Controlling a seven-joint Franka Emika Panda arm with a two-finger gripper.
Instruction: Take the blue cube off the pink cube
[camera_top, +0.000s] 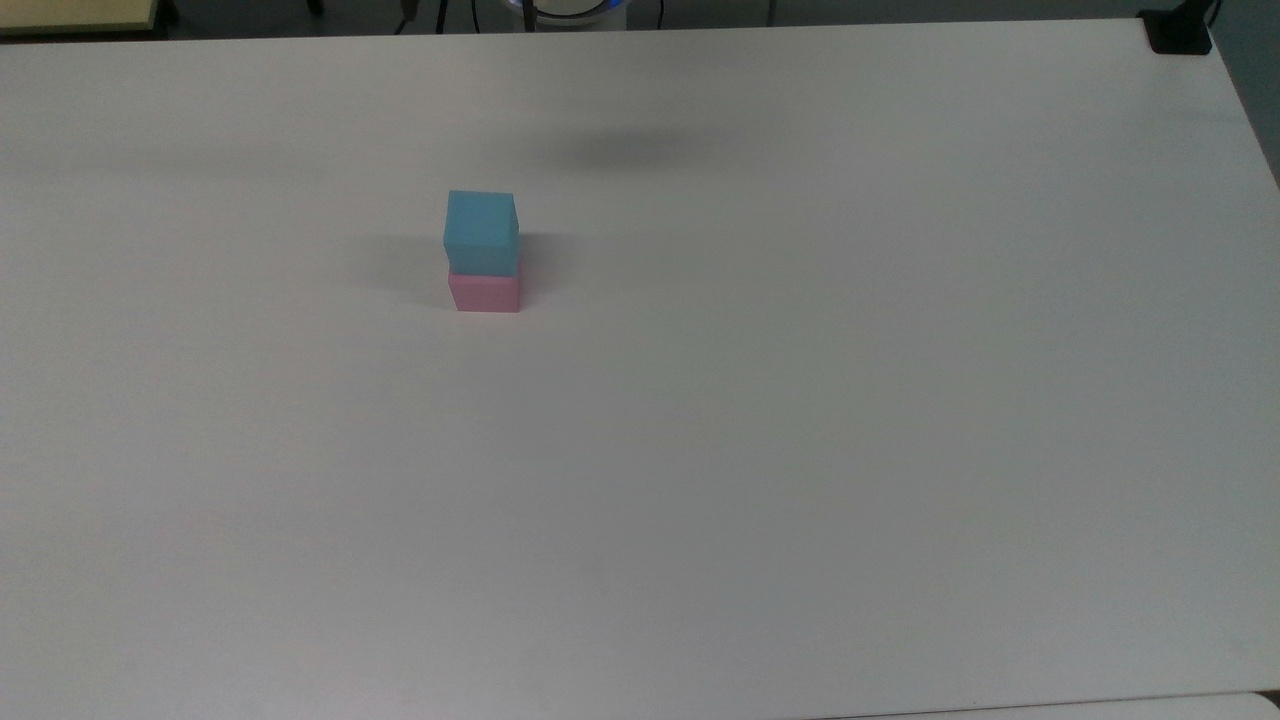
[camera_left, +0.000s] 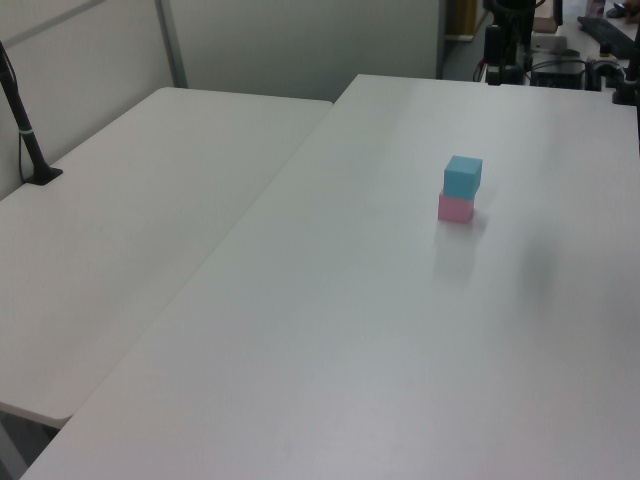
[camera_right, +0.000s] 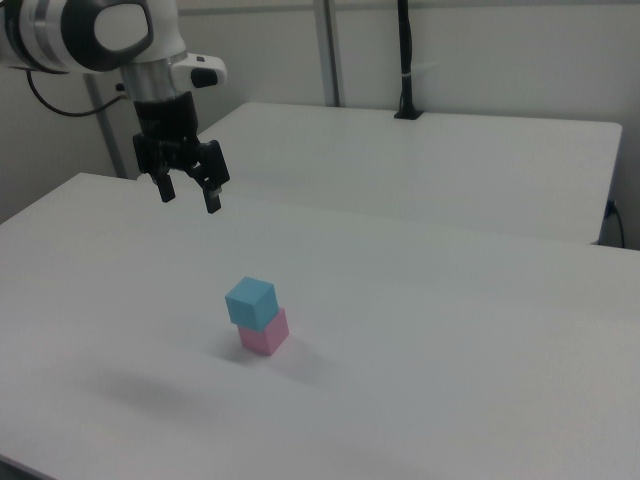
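In the right view the arm (camera_right: 90, 35) reaches in from the right view's upper left, its wrist turned straight down so the gripper (camera_right: 190, 195) hangs high above the surface (camera_right: 450, 330). The fingers (camera_right: 213, 200) are spread wide apart with nothing between them, and they touch nothing. They sit up and toward the right view's left of the cubes, well apart from them.

The blue cube (camera_right: 250, 301) rests on top of the pink cube (camera_right: 265, 332), the two stacked and touching, the blue one turned slightly against the pink one beneath. In the top view the blue cube (camera_top: 481, 233) hides most of the pink cube (camera_top: 485, 292), and the stack stands left of the surface's (camera_top: 800, 450) middle, with a soft shadow farther back. In the left view the blue cube (camera_left: 462, 176) and pink cube (camera_left: 455, 208) stand toward the left view's right on the surface (camera_left: 330, 330)
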